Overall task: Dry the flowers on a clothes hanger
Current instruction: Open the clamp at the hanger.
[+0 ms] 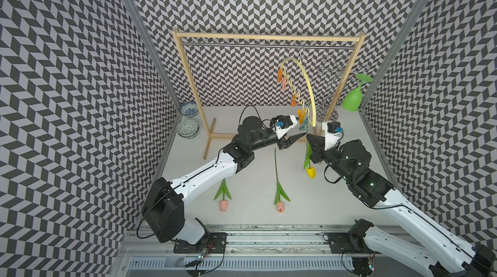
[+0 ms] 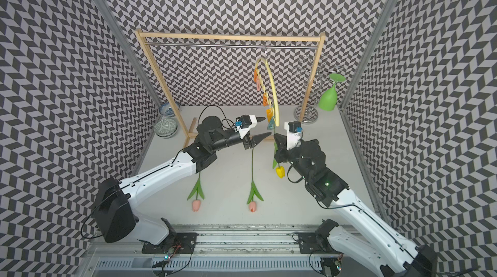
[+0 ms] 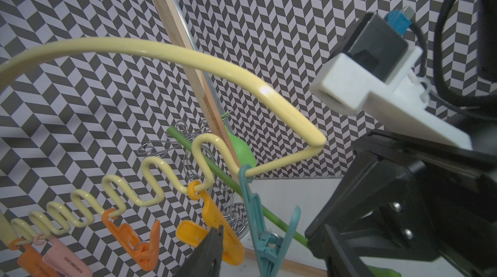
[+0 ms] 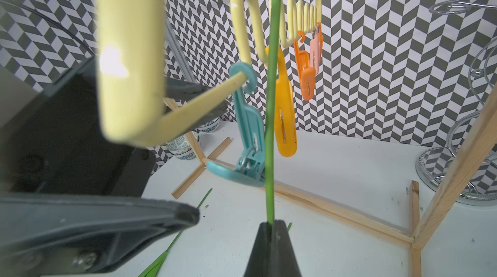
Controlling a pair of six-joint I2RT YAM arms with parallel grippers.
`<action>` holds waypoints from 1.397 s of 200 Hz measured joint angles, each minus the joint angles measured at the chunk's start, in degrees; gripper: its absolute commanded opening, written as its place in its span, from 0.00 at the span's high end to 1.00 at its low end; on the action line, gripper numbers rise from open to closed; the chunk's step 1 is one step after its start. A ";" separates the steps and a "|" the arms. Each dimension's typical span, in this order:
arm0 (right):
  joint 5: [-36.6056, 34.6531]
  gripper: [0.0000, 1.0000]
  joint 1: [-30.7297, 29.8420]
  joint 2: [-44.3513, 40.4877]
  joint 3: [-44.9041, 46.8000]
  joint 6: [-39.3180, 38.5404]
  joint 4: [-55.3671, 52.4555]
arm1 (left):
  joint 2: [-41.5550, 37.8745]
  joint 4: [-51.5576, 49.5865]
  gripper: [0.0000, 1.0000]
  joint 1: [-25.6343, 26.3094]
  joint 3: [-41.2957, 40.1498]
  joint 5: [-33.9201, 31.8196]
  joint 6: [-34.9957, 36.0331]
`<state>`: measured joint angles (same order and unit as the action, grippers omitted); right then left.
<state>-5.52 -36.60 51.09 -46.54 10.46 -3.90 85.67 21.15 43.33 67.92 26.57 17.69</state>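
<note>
In both top views the clothes hanger [image 1: 309, 85] is hanging by its hook from the rod of the wooden rack [image 1: 269, 37], turned nearly edge-on, its lower end dipping toward the two arms. The left gripper [image 1: 301, 127] is standing with its jaws parted, grasping nothing, with the teal clothespin [image 1: 303, 125] at its tips. The right gripper [image 1: 309, 138] is clenching the yellow tulip [image 1: 311, 172] by its stem, with the bloom dangling beside the arm.

The left pink tulip [image 1: 223, 205] and the middle pink tulip [image 1: 280, 205] are lying flat on the table [image 1: 250, 176], well apart, with bare white surface running between them and on to the front rail [image 1: 269, 228]. The bowls [image 1: 188, 125] are crowding the left back corner; the wire stand [image 2: 306, 115] and the green glass [image 1: 352, 99] are filling the right one.

In the left wrist view one finger [image 3: 209, 248] is sitting in front of the yellow-orange clothespin [image 3: 215, 222]; whether they are touching I cannot tell.

In the right wrist view the stem [image 4: 270, 127] is rising straight from the pinching jaws, passing just beside the teal clothespin [image 4: 247, 133] and crossing the hanger's wavy bar.
</note>
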 measured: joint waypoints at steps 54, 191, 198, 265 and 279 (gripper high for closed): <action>0.04 1.00 0.00 0.00 0.00 0.00 0.02 | 1.88 -0.11 0.38 0.79 0.83 -0.44 0.07; 0.44 1.00 0.00 0.28 0.00 -0.04 0.00 | 2.14 -1.27 0.58 0.96 3.48 -1.42 1.31; 0.44 1.00 0.00 0.33 0.00 -0.02 0.00 | 2.14 -1.29 0.59 0.96 3.48 -1.44 1.33; 0.46 1.00 0.00 0.37 0.00 0.00 0.02 | 2.62 -1.49 0.73 1.01 3.72 -1.68 1.27; 0.31 1.00 0.00 0.33 0.24 0.17 0.35 | 2.62 -1.44 0.74 1.07 3.78 -1.68 0.85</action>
<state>-5.21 -36.60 51.42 -46.30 10.63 -3.55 88.29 19.70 44.40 71.70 24.88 18.55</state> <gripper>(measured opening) 0.046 0.267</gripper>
